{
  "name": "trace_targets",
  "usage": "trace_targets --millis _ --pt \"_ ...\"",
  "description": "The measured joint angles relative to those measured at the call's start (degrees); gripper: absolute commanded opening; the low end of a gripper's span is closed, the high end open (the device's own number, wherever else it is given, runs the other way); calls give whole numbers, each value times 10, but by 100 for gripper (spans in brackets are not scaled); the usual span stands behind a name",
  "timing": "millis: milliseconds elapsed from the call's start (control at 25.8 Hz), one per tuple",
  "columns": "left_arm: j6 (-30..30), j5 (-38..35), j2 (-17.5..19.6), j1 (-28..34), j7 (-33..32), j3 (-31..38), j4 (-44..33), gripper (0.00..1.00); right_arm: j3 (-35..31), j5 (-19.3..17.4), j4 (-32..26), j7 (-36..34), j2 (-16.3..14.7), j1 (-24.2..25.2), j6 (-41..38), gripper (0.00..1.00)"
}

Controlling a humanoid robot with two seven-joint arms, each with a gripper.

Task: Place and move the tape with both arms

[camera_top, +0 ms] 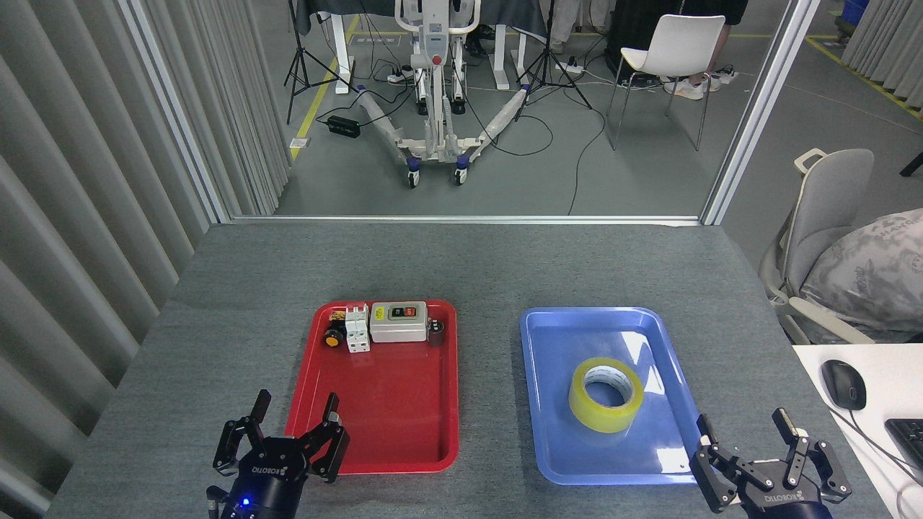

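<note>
Currently the tape point(606, 394) lies flat inside the blue tray point(548, 404), roughly at the tray's middle, with its open hole facing up and its white printed core showing inside the yellow band. Nothing touches it.

The right end effector point(753, 441) sits at the bottom right of the head view, just beside the blue tray's near right corner and above the grey surface point(461, 267). Its black fingers point(792, 425) are spread apart with nothing between them, and it stays clear of the tape, which is up and to its left.

The left end effector point(293, 416) sits at the bottom left, at the near left corner of the red tray point(404, 425). Its fingers are likewise spread apart and hold nothing, and a blue light glows on its body.

At the far end of the red tray a row of small electrical parts is lined up: a grey switch box point(399, 321) with a green and a red button, a white breaker point(357, 329) to its left, a small yellow and black piece point(333, 337) further left, and a dark cylinder point(436, 331) on the right. The rest of that tray is bare.

The two trays lie side by side on the surface, apart from each other, red on the left and blue on the right. To the far right a white desk point(880, 382) carries a black mouse point(844, 383) and the corner of a keyboard point(908, 440).
</note>
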Motion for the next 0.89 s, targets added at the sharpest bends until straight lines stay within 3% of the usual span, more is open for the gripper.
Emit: trace_targets --millis 890 --pt "0 1 0 -5 0 0 2 99 8 0 10 -2 27 -2 13 100"
